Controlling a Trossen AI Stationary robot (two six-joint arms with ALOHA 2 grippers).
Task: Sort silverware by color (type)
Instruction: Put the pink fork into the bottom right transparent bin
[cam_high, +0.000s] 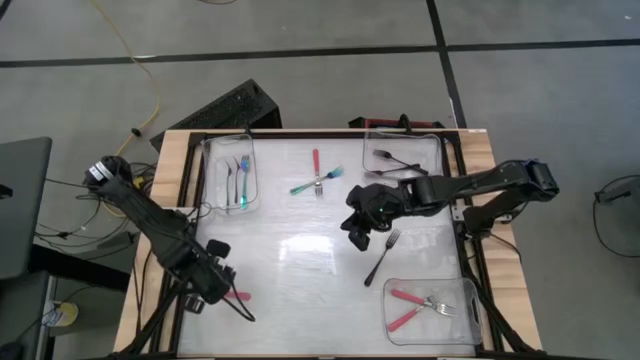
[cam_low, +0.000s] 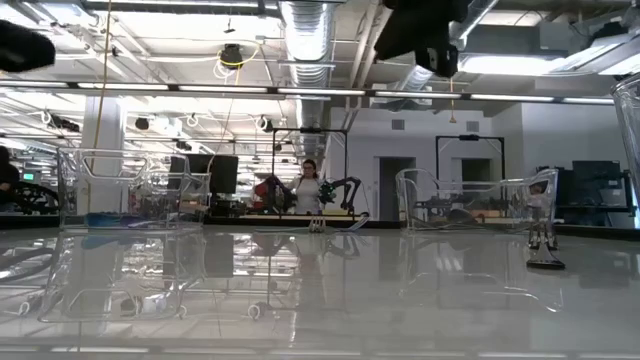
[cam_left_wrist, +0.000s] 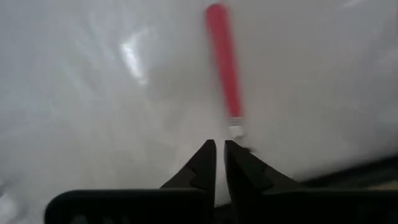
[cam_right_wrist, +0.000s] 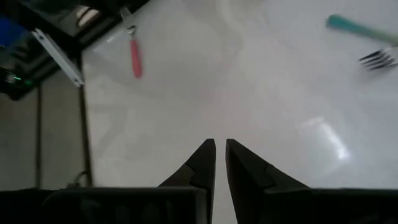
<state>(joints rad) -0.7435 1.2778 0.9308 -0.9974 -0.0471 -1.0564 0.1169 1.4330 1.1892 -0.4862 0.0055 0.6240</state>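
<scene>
My left gripper (cam_high: 222, 290) is low over the table's near-left part, shut, with a red-handled fork (cam_left_wrist: 224, 68) lying on the table just ahead of its fingertips. My right gripper (cam_high: 358, 234) hangs shut and empty above the table's middle. A black fork (cam_high: 382, 256) lies flat just to its right. Farther back, a red fork (cam_high: 316, 163) and a teal fork (cam_high: 312, 185) lie crossed on the table. The far-left tray (cam_high: 212, 172) holds teal forks, the far-right tray (cam_high: 438, 150) black ones, the near-right tray (cam_high: 470, 300) red ones. My left gripper's shut fingertips (cam_left_wrist: 231, 149) stand right at the red fork's metal neck (cam_left_wrist: 236, 129), coming along the fork's length. I cannot tell whether they touch it. The fork lies flat on the table.
The table's middle and near-centre are open glossy surface. A dark frame rail (cam_high: 458, 215) runs along the right side under the right arm. In the low view a person (cam_low: 308, 188) stands in the room far behind the table.
</scene>
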